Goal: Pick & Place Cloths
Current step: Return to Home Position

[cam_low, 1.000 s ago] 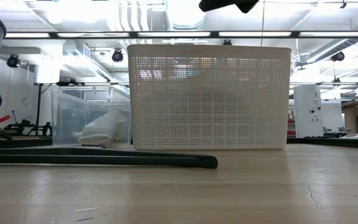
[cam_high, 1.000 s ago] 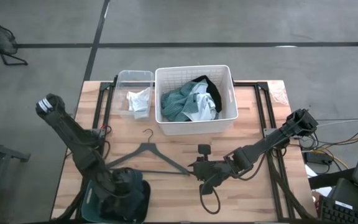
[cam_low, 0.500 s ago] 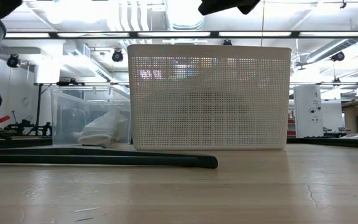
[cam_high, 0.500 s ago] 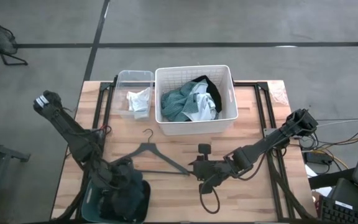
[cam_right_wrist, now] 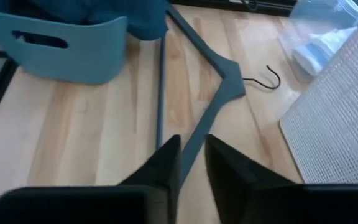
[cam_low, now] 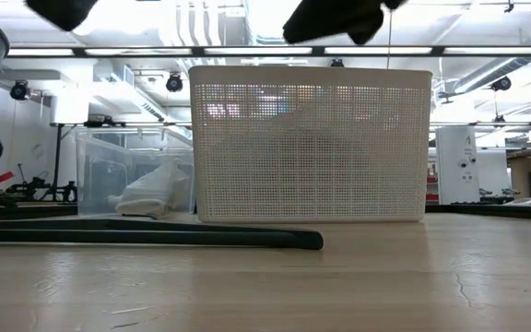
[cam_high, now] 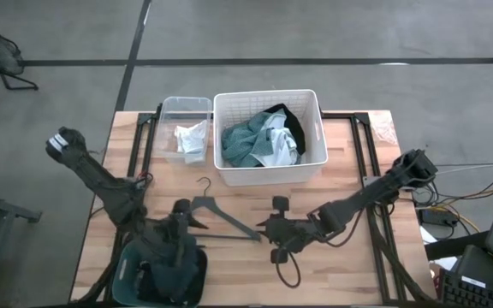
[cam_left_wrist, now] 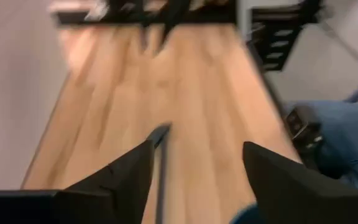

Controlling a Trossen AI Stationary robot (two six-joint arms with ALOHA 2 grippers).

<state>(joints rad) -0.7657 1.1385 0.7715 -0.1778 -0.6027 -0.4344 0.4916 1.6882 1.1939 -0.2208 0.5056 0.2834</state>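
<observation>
1. The teal-green cloth (cam_high: 242, 147) is noted heaped in the white basket (cam_high: 264, 177), a white cloth (cam_high: 191, 137) in the clear bin (cam_high: 187, 104), and dark cloth in the teal bin (cam_right_wrist: 61, 56) at the near left corner.
2. Sorting is judged done, with homing in hand. The left gripper (cam_left_wrist: 197, 146) is seen spread wide and empty. The right gripper (cam_right_wrist: 191, 140) is seen narrowly parted and empty, high above the hanger (cam_right_wrist: 229, 71).
3. Next, the arms are to be lifted clear of the hanger and the bin rim. Bare table (cam_high: 349, 171) is left open on the right.
</observation>
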